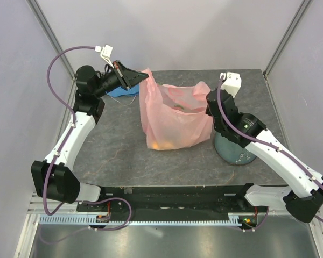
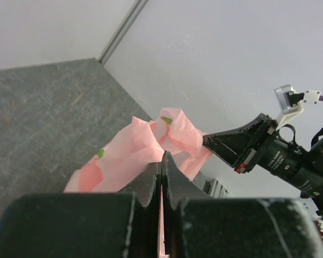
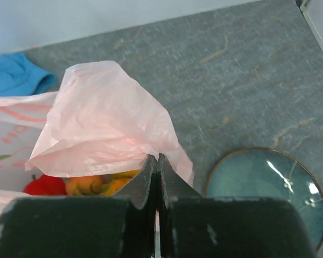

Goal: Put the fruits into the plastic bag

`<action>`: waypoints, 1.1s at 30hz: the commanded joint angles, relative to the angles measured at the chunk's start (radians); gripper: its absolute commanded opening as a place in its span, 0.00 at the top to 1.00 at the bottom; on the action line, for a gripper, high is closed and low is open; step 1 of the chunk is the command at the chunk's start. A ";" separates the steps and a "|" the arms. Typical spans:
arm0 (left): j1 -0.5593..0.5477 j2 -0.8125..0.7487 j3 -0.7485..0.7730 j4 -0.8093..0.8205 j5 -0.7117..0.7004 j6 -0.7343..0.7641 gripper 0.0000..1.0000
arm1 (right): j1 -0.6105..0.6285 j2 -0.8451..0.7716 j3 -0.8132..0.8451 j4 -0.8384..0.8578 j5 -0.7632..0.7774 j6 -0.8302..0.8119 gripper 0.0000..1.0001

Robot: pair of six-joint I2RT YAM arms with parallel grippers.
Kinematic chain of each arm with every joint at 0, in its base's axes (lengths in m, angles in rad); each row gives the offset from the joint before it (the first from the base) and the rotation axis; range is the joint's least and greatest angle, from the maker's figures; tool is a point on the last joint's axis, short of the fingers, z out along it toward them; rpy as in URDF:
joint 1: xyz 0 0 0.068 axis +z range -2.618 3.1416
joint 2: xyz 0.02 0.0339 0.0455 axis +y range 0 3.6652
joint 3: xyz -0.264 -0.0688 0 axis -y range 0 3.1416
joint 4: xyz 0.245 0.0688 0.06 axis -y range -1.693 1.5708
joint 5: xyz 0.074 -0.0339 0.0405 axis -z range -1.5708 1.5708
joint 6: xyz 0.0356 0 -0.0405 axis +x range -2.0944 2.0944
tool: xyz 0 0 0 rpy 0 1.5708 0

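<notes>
The pink plastic bag (image 1: 172,115) hangs stretched between both grippers in the middle of the table. My left gripper (image 1: 146,76) is shut on the bag's left handle, and thin pink plastic shows between its jaws (image 2: 162,157). My right gripper (image 1: 208,100) is shut on the right handle (image 3: 157,157). Fruits lie inside the bag: a shiny red one (image 3: 43,185) and an orange-yellow one (image 3: 97,185) show through the mouth in the right wrist view. An orange glow (image 1: 164,144) shows through the bag's bottom. The right gripper's black fingers (image 2: 234,142) appear in the left wrist view, at the bag's far edge.
A dark teal round plate (image 1: 234,153) lies on the table under the right arm, right of the bag (image 3: 269,188). A blue cloth (image 1: 121,91) sits behind the left gripper (image 3: 16,75). Grey walls close in the table at the back and sides.
</notes>
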State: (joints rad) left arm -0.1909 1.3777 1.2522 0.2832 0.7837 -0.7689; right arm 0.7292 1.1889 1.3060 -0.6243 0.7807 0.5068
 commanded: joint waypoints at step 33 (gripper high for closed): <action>0.024 -0.164 -0.017 -0.268 -0.385 0.243 0.02 | -0.281 0.024 0.133 0.150 -0.333 -0.097 0.10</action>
State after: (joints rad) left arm -0.1802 1.2461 1.2190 0.0811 0.5533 -0.5968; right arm 0.5907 1.2114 1.3556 -0.5087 0.6029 0.4145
